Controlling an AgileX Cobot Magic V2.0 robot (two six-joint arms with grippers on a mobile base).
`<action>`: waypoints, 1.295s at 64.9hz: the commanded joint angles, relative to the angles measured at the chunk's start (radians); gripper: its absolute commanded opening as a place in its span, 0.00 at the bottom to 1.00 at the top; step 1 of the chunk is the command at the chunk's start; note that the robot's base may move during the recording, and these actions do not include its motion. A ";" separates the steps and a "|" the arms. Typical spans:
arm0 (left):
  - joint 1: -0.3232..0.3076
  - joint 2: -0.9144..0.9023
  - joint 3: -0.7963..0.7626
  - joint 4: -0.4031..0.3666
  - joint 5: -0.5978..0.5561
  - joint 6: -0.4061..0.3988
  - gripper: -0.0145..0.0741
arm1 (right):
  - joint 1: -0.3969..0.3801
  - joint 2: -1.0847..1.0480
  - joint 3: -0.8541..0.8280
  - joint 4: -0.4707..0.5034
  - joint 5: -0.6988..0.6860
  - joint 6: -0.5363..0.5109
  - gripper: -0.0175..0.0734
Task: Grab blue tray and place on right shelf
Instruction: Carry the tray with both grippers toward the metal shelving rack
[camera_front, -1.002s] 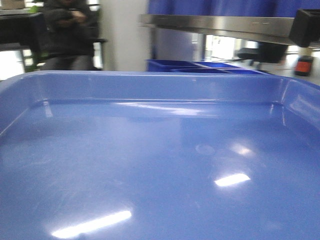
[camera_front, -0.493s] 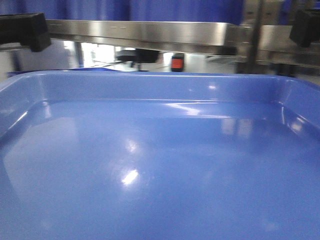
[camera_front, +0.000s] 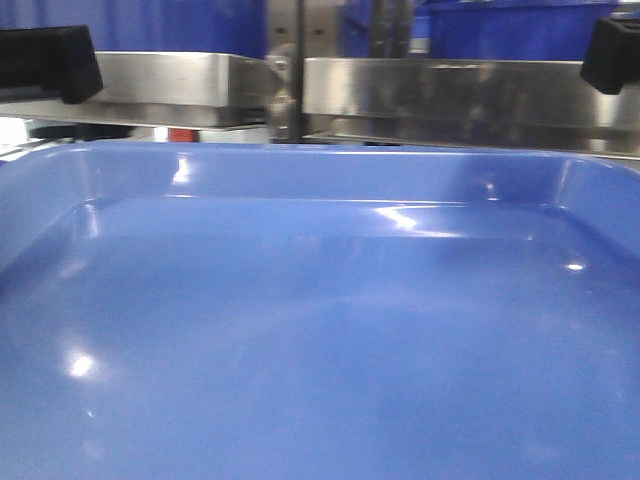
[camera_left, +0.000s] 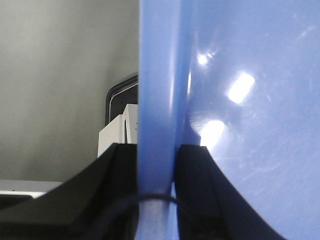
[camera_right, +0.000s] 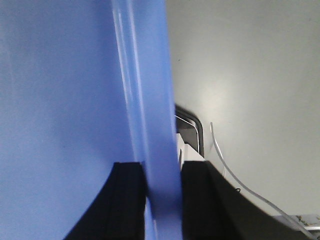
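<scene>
Wrist views show the left gripper (camera_left: 156, 192) and right gripper (camera_right: 162, 197) clamped on side rims of the blue tray (camera_front: 320, 330). Only the front view shows the right shelf (camera_front: 450, 90) just beyond its far wall.

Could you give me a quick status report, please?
Left gripper and right gripper shut on blue tray edges. Right shelf rail directly ahead. Nothing seen between.

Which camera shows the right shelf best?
Front-facing view: the right shelf shows its steel rail across the frame, beyond the blue tray. The wrist views show none of it, only tray rim inside the left pincer and right pincer.
</scene>
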 joint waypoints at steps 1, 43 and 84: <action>-0.009 -0.024 -0.021 -0.008 0.126 -0.009 0.24 | -0.002 -0.023 -0.023 -0.021 -0.024 0.009 0.48; -0.009 -0.024 -0.021 -0.008 0.126 -0.009 0.24 | -0.002 -0.023 -0.023 -0.021 -0.024 0.009 0.48; -0.009 -0.024 -0.021 -0.008 0.126 -0.009 0.24 | -0.002 -0.023 -0.023 -0.021 -0.024 0.009 0.48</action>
